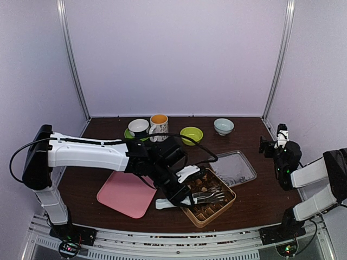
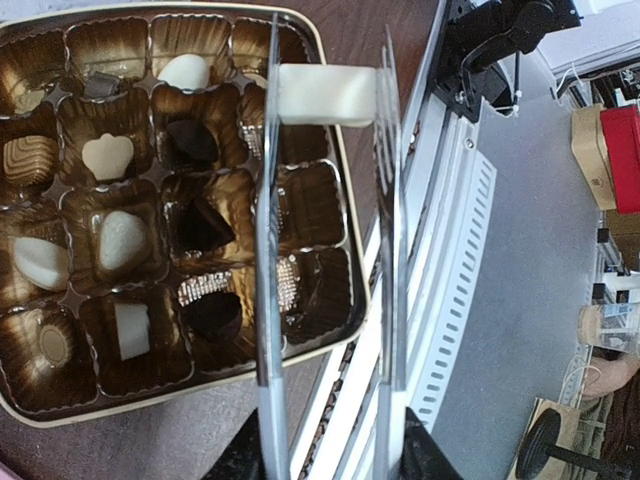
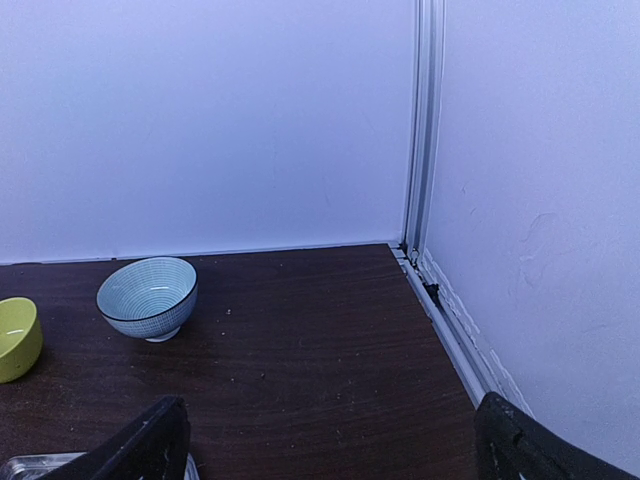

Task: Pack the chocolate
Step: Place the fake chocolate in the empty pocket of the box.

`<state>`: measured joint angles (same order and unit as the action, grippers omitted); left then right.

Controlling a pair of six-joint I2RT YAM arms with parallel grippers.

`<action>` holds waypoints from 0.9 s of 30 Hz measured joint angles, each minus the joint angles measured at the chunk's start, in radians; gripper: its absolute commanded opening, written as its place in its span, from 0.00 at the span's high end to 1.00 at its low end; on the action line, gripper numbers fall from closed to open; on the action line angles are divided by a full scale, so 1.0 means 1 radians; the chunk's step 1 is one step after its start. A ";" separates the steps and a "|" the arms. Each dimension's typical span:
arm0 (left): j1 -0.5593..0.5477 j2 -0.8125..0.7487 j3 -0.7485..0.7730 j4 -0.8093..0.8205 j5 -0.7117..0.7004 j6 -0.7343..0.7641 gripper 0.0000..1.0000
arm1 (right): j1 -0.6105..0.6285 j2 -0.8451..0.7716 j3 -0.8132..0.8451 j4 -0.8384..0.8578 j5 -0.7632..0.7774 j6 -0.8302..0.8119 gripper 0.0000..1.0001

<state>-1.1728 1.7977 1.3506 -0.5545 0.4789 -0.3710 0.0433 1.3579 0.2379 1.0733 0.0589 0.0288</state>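
Observation:
My left gripper [image 2: 330, 455] [image 1: 181, 189] is shut on the handles of metal tongs [image 2: 268, 300] [image 1: 209, 196]. A cream-white block of chocolate [image 2: 325, 95] is pinched between the tong tips, just above the near rim of the gold box [image 2: 345, 300] [image 1: 227, 205]. The box's brown cups hold several pieces, among them white ones [image 2: 120, 238] and dark ones [image 2: 205, 225]; some cups near the tongs are bare. My right gripper [image 3: 335, 450] [image 1: 279, 145] hangs open at the right side of the table, holding nothing and far from the box.
A pink flat square [image 1: 127, 193] lies left of the box and a clear metal tray [image 1: 233, 168] behind it. Along the back stand a white cup [image 1: 139, 127], a mug [image 1: 159, 124], a green bowl [image 1: 191, 135] and a blue bowl [image 1: 224, 126] [image 3: 148, 297].

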 measured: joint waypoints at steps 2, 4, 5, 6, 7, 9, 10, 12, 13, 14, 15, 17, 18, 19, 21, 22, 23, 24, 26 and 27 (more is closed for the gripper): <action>0.000 0.007 0.003 0.000 0.005 0.000 0.77 | 0.000 0.000 0.000 0.000 0.000 0.000 0.00; 0.000 0.014 0.003 0.000 0.007 0.000 0.78 | 0.000 0.000 0.000 0.000 0.000 0.000 0.00; 0.000 0.019 0.003 0.000 0.008 0.000 0.77 | 0.000 0.000 0.000 0.000 0.000 0.000 0.00; 0.000 0.023 0.003 0.000 0.008 0.001 0.77 | 0.000 0.000 0.000 0.000 0.000 0.000 0.00; -0.001 0.027 0.003 0.000 0.008 0.001 0.77 | 0.000 0.000 0.000 0.000 0.000 0.000 0.00; -0.001 0.034 0.003 0.000 0.008 0.000 0.77 | 0.000 0.000 0.000 0.000 0.000 0.000 0.00; -0.001 0.037 0.003 0.000 0.008 0.000 0.76 | 0.000 0.000 0.000 0.000 0.000 0.000 0.00; -0.001 0.042 0.003 0.000 0.008 0.000 0.75 | 0.000 0.000 0.000 0.000 0.000 0.000 0.00; -0.001 0.043 0.003 0.000 0.008 0.001 0.75 | 0.000 0.000 0.000 0.000 0.000 0.000 0.00; -0.001 0.045 0.003 0.000 0.008 0.000 0.74 | 0.000 0.000 0.000 0.000 0.000 0.000 0.00; -0.001 0.045 0.003 0.000 0.008 0.000 0.73 | 0.000 0.000 0.000 0.000 0.000 0.000 0.00; -0.001 0.048 0.003 0.000 0.008 0.000 0.73 | 0.000 0.000 0.000 0.000 0.000 0.000 0.00; -0.001 0.050 0.003 0.000 0.007 0.000 0.73 | 0.000 0.000 0.000 0.000 0.000 0.000 0.00; -0.001 0.051 0.003 0.000 0.006 0.000 0.73 | 0.000 0.000 0.000 0.000 0.000 0.000 0.00; -0.001 0.053 0.003 0.000 0.004 0.001 0.72 | 0.000 0.000 0.000 0.000 0.000 0.000 0.00; -0.001 0.053 0.003 0.000 0.002 0.000 0.71 | 0.000 0.000 0.000 0.000 0.000 0.000 0.00; -0.001 0.053 0.003 0.000 0.000 0.001 0.68 | 0.000 0.000 0.000 0.000 0.000 0.000 0.00; -0.001 0.053 0.003 0.000 -0.003 0.000 0.66 | 0.000 0.000 0.000 0.000 0.000 0.000 0.00; -0.001 0.053 0.003 0.000 -0.006 0.000 0.64 | 0.000 0.000 0.000 0.000 0.000 0.000 0.00; -0.001 0.053 0.003 0.000 -0.008 0.000 0.64 | 0.000 0.000 0.000 0.000 0.000 0.000 0.00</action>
<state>-1.1736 1.8507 1.3540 -0.5541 0.4713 -0.3706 0.0433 1.3579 0.2379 1.0733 0.0589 0.0288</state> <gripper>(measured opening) 0.360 0.999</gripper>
